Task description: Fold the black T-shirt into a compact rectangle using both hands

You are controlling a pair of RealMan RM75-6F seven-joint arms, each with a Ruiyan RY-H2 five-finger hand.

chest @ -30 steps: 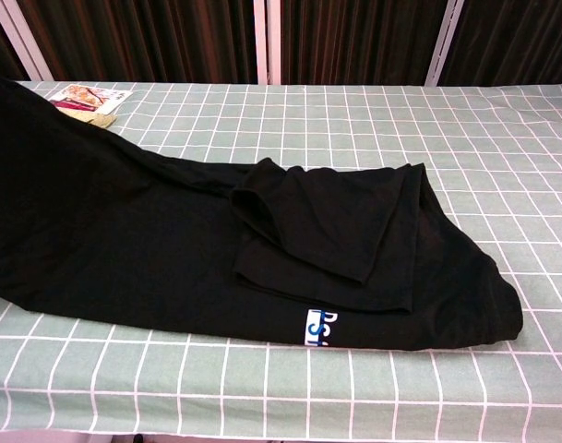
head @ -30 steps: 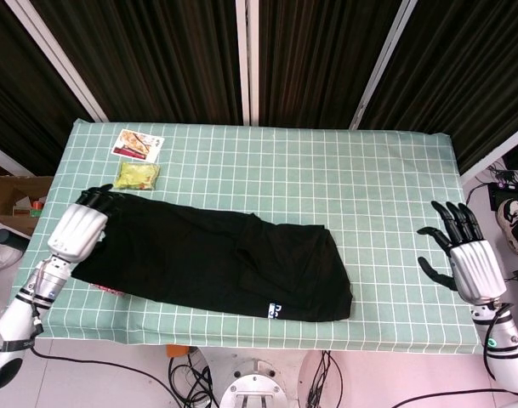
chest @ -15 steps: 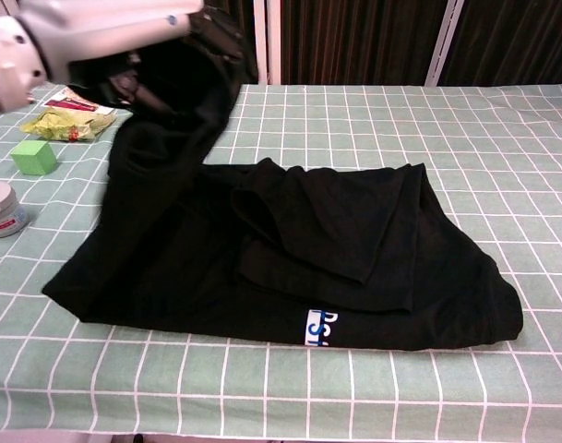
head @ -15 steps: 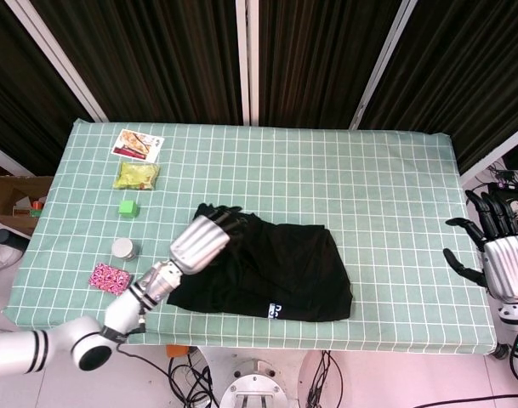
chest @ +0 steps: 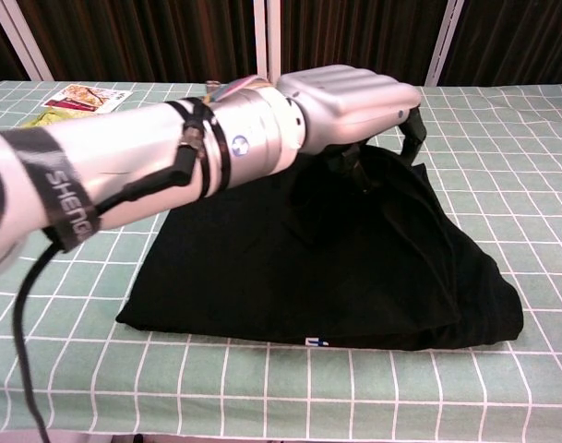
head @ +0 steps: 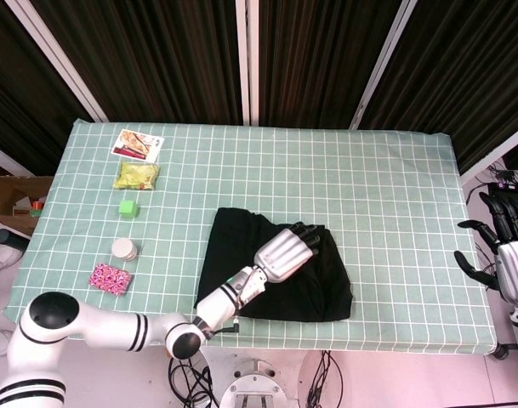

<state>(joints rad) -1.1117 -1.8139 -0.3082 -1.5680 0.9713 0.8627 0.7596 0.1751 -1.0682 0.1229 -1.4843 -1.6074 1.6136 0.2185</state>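
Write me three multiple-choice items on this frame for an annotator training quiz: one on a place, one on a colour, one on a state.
1. Where is the left hand?
A. over the black T-shirt
B. at the table's far edge
C. off the table

2. What colour is the small cube?
A. red
B. green
C. blue

3. How is the right hand?
A. holding the shirt
B. pressed flat on the table
C. empty, fingers apart, beyond the table's edge

Key: 1 A, it sits above the folded cloth in both views; 2 B, bright green near the left side; 3 C, it hangs clear of the tablecloth.

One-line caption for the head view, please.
Left hand lays the folded black T-shirt on the checked table; right hand waits off-table.
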